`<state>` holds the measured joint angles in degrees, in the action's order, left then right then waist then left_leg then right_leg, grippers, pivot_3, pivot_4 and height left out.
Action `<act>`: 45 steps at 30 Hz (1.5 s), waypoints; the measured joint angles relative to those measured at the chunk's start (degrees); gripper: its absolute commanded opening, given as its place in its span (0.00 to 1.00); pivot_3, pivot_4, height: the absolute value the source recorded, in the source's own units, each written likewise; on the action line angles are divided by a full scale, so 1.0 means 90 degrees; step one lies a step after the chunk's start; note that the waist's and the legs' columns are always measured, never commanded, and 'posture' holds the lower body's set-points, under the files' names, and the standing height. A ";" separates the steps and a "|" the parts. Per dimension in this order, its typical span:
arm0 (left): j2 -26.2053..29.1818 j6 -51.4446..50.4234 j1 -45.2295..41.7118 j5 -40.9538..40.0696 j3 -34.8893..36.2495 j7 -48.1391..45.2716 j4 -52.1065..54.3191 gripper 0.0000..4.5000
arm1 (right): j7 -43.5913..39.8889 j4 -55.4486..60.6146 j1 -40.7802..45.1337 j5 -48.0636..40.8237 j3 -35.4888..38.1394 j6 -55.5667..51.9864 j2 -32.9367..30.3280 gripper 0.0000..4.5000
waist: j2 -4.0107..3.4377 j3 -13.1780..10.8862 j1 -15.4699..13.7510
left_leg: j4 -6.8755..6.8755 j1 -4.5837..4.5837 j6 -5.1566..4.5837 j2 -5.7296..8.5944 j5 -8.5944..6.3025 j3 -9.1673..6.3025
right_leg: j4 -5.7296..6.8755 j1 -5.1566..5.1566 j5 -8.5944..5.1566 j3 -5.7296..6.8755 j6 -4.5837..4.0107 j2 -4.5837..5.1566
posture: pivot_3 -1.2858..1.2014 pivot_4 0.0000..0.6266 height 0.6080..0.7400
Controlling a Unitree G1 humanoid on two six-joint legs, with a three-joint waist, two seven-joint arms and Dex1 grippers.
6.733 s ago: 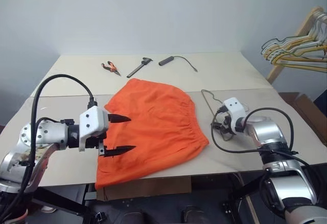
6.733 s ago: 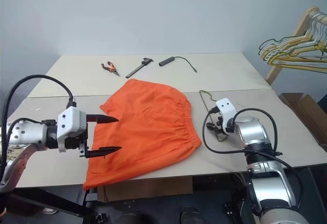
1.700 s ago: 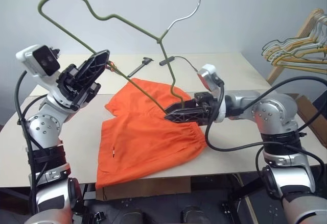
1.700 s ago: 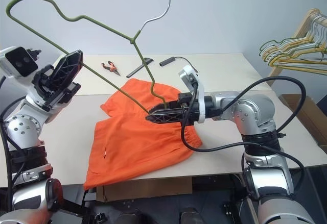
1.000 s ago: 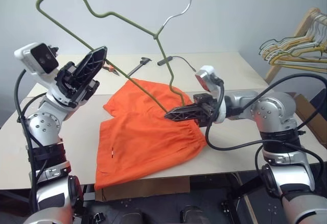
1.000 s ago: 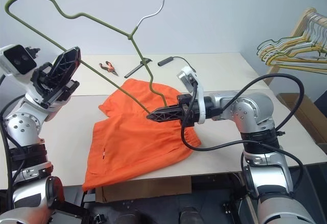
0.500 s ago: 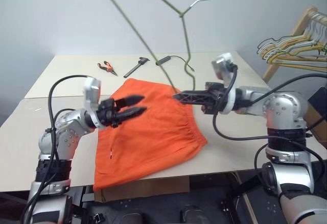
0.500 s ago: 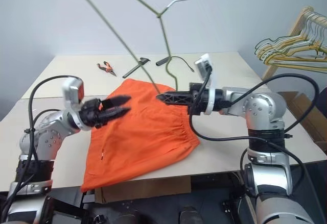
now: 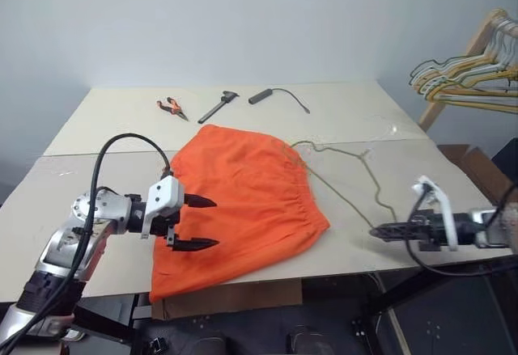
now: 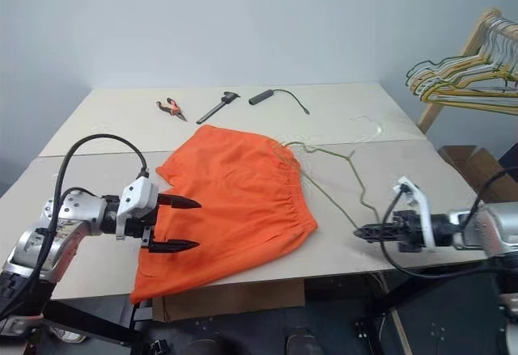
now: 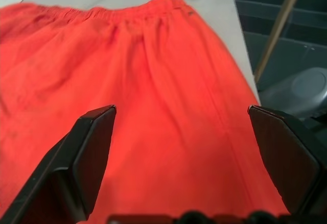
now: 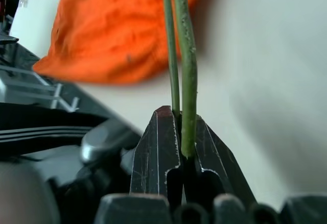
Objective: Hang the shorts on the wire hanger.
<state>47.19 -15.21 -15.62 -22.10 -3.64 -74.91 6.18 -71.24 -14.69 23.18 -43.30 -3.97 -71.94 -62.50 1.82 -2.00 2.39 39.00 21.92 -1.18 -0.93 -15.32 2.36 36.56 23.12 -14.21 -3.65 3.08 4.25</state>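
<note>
The orange shorts point(image 9: 243, 193) lie flat on the table point(image 9: 97, 141), waistband toward the right. My left gripper point(image 9: 212, 223) hovers open over their left part, nothing between its fingers point(image 11: 92, 147); the left wrist view has the orange fabric point(image 11: 153, 76) under the spread jaws. The wire hanger point(image 9: 374, 183) lies low over the table just right of the shorts, its far end touching the waistband. My right gripper point(image 9: 375, 231), near the table's front right edge, is shut on the wire hanger's near end point(image 12: 186, 55).
At the back of the table lie orange-handled pliers point(image 9: 174, 107), a black tool point(image 9: 220, 106) and a black cable with a plug point(image 9: 263, 95). A bunch of hangers point(image 9: 465, 76) hangs on a wooden rack at far right, above a cardboard box point(image 9: 477, 165).
The hanger came down from the air to the table at the right. My left gripper let go of it, opened and dropped over the shorts. My right gripper swung right and down with the wire.
</note>
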 measured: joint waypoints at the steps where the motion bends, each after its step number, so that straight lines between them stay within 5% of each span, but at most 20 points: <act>1: -0.0003 0.0000 -0.0006 -0.0001 -0.0001 -0.0003 0.0010 1.00 | -0.0245 -0.0228 0.0039 0.0073 -0.0132 0.0000 -0.0072 0.00 | 0.0000 0.0000 0.0015 | 0.0000 0.0000 0.0000 -0.0001 0.0000 0.0000 | 0.0001 0.0001 0.0000 0.0000 0.0001 -0.0002 | 0.51 0.00 1.00; 7: -0.0004 0.0001 -0.0017 0.0041 -0.0012 -0.0044 0.0020 1.00 | -0.0825 -0.1173 0.0316 0.0724 -0.0903 0.0005 -0.0135 0.00 | -0.0001 0.0000 0.0013 | 0.0003 0.0003 -0.0001 0.0005 -0.0001 0.0002 | 0.0002 0.0004 0.0000 -0.0005 0.0003 0.0004 | 0.51 0.00 1.00; 17: -0.0005 -0.0006 -0.0017 0.0040 -0.0014 -0.0086 0.0126 1.00 | -0.0752 -0.1759 0.0568 0.1140 -0.0896 0.0083 0.0366 0.00 | -0.0002 0.0001 -0.0010 | 0.0004 0.0004 -0.0001 0.0006 -0.0001 -0.0001 | 0.0007 0.0004 0.0000 -0.0005 0.0003 0.0004 | 0.51 0.00 1.00; 26: -0.0018 -0.0013 -0.0015 0.0019 -0.0015 -0.0091 0.0202 1.00 | -0.1255 -0.1121 0.0392 0.0936 -0.0726 -0.0111 0.0211 0.00 | -0.0004 0.0002 -0.0031 | 0.0005 0.0003 -0.0001 0.0005 -0.0001 -0.0011 | 0.0010 0.0004 -0.0001 -0.0004 0.0004 0.0003 | 0.51 0.00 1.00; 36: -0.0018 -0.0011 0.0055 0.0060 -0.0021 -0.0060 0.0211 1.00 | -0.1874 -0.0942 0.0605 0.1025 -0.1563 -0.0161 0.0146 0.00 | -0.0005 0.0003 -0.0023 | 0.0009 -0.0001 -0.0002 0.0004 -0.0001 -0.0014 | 0.0014 0.0003 -0.0001 -0.0005 0.0004 0.0001 | 0.52 0.00 1.00; 45: -0.0049 -0.0009 0.0062 0.0190 -0.0161 -0.0002 0.0222 1.00 | -0.1922 -0.3444 0.2450 0.2259 -0.2367 0.0796 0.1579 0.00 | -0.0004 0.0004 -0.0002 | 0.0011 0.0004 -0.0002 0.0007 -0.0001 -0.0002 | 0.0016 0.0007 0.0000 -0.0005 0.0003 0.0001 | 0.53 0.00 1.00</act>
<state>46.75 -15.29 -15.07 -20.39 -5.09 -74.92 8.18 -88.54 -45.69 45.23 -22.98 -25.28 -64.78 -48.29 1.78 -1.96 2.36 39.10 21.95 -1.19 -0.86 -15.33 2.35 36.71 23.18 -14.21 -3.70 3.10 4.25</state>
